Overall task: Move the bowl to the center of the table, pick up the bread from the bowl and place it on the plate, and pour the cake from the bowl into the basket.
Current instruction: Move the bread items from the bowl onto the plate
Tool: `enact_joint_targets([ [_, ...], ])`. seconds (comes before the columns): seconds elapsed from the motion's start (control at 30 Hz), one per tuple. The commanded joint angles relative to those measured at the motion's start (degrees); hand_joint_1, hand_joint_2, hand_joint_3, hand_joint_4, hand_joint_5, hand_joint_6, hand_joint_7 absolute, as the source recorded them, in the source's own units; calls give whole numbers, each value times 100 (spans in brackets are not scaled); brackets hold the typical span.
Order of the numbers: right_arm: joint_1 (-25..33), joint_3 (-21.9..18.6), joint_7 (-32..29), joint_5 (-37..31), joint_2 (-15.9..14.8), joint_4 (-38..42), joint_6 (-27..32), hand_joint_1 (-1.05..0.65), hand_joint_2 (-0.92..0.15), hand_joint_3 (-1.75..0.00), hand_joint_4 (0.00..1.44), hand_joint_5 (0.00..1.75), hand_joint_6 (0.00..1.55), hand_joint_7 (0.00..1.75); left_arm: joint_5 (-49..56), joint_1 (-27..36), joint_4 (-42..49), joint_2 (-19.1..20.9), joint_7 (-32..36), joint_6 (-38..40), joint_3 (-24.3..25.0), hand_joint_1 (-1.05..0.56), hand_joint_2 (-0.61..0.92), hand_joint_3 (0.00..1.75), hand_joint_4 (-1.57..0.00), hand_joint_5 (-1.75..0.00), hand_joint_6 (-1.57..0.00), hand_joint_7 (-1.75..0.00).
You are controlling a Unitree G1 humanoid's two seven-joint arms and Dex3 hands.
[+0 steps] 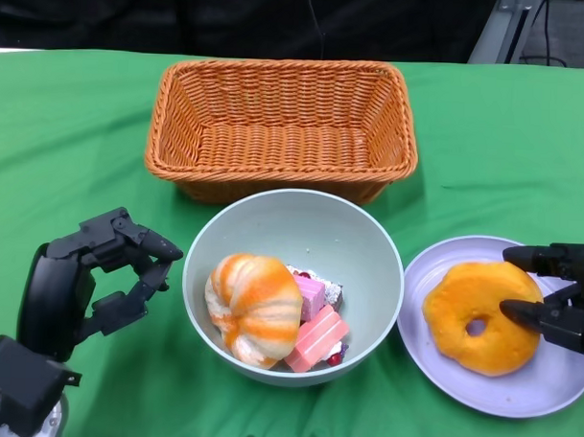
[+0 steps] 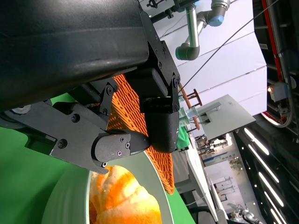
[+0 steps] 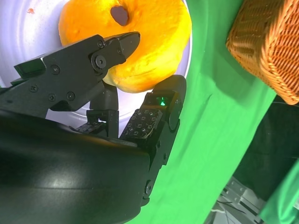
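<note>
The pale green bowl (image 1: pixel 302 204) stands mid-table in front of the basket (image 1: pixel 281 122). In it lie a striped orange bread (image 1: pixel 255 304) and pink cake pieces (image 1: pixel 317 339). A ring-shaped orange bread (image 1: pixel 461 335) lies flat on the lilac plate (image 1: pixel 545 386) at the right. My right hand (image 1: pixel 558 290) is at that bread's right edge with fingers apart, one fingertip over the bread (image 3: pixel 149 32). My left hand (image 1: pixel 108 270) hangs left of the bowl, fingers closed and holding nothing. The left wrist view shows the striped bread (image 2: pixel 121 200) and bowl rim (image 2: pixel 70 200) past the hand (image 2: pixel 131 107).
The wicker basket (image 3: pixel 271 42) is empty and sits just behind the bowl, nearly touching it. A green cloth covers the table. The plate (image 3: pixel 28 42) almost meets the bowl's right side.
</note>
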Motion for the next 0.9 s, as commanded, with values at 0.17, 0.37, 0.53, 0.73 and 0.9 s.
enact_joint_targets([
  [0.17,-117,-231,-110,274,53,-78,227,-13,-92,-25,49,107,92,0,12,45,-9,110,9,-53,12,-20,77,57,-83,-147,-90,-104],
  [0.37,-34,-106,-18,224,-84,-344,410,-12,-92,-26,43,74,73,0,24,62,-23,103,13,-49,10,-20,76,59,-83,-147,-89,-104],
  [0.53,31,91,258,80,-338,-589,517,-14,-92,-22,35,62,59,0,26,63,-9,108,7,-45,11,-20,75,60,-83,-147,-90,-104],
  [0.73,39,278,613,-25,-611,-767,715,-20,-92,-21,34,14,49,0,-18,48,10,93,-22,-32,16,-20,75,60,-83,-147,-90,-103],
  [0.9,63,348,747,-39,-707,-853,729,-22,-92,-21,33,10,47,0,0,39,19,102,-3,-28,12,-20,76,60,-84,-147,-90,-103],
])
